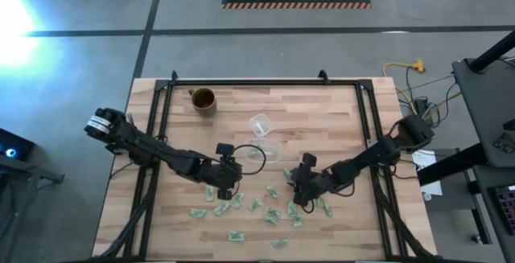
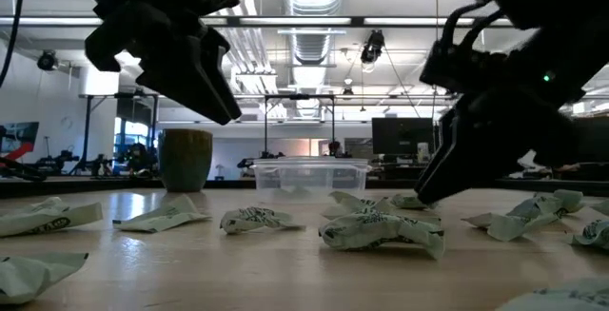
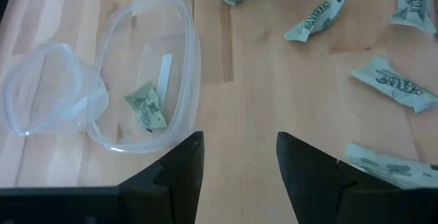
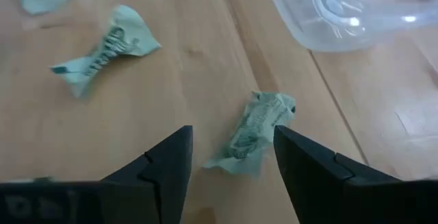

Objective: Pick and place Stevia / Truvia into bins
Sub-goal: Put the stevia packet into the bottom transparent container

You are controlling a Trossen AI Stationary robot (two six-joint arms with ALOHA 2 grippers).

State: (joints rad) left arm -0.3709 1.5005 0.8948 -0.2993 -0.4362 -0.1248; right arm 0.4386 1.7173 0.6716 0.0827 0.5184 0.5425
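Right hand [image 4: 233, 157] hovering fingers apart over crumpled Stevia packet [image 4: 254, 132] lying on counter [image 4: 171, 80]. Left hand [image 3: 239, 166] gaping beside bin [image 3: 147, 73] holding one packet. Both bins sitting side by side.

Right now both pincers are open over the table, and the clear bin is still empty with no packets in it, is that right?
Not quite. Both pincers, left pincer and right pincer, are open, but the clear bin already holds one green packet, as the left wrist view shows.
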